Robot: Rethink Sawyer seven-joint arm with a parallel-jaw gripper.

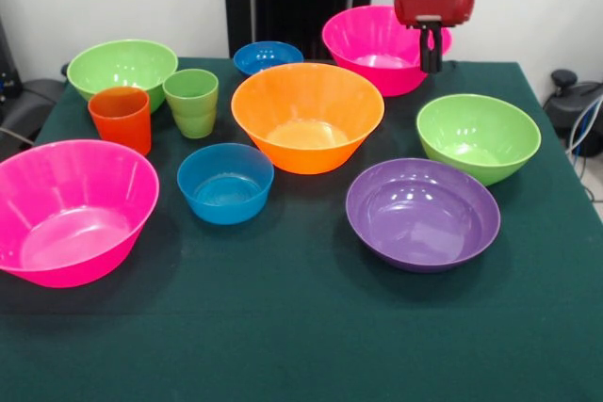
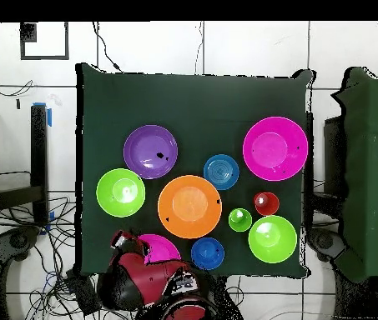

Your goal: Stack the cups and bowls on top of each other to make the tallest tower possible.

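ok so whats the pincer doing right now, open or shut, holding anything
Pincer: shut, fingers together, holding nothing; it hangs beside the far pink bowl.

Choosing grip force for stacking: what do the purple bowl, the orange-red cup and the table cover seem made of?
Purple bowl: likely hard plastic, glossy, with bright light spots inside. Orange-red cup: probably thin plastic, slightly see-through, smooth. Table cover: looks like dark green cloth, matte, no shine.
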